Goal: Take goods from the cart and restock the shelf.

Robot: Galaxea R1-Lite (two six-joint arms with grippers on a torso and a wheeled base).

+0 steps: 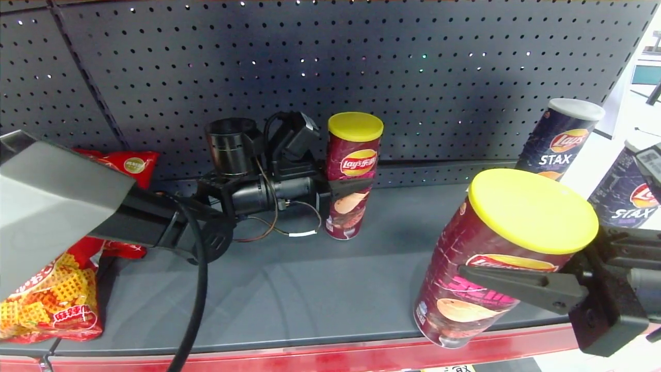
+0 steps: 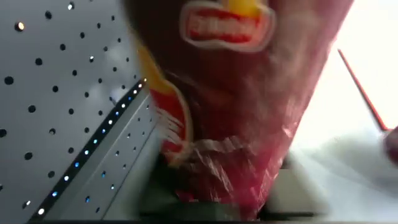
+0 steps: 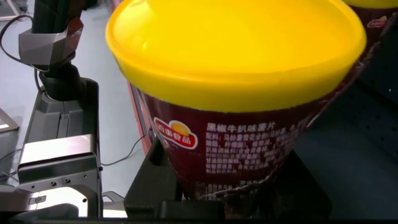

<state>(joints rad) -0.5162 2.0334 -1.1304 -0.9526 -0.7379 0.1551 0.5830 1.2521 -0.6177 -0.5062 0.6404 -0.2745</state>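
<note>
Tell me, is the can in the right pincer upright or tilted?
Tilted. The can in the right pincer leans, its yellow lid further right than its base.

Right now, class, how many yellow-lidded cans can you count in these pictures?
2. The back can stands upright on the shelf, in the left hand. The front can, tilted over the shelf's edge, is in the right hand. None seems hidden.

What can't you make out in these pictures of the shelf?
Left wrist view: the back can's print, blurred, too near the camera.
Head view: the red snack bag, partly behind the left arm's grey cover.
Head view: the rightmost blue can, cut off by the right edge.
Right wrist view: the front can's base, cut off by the picture's edge.
</note>
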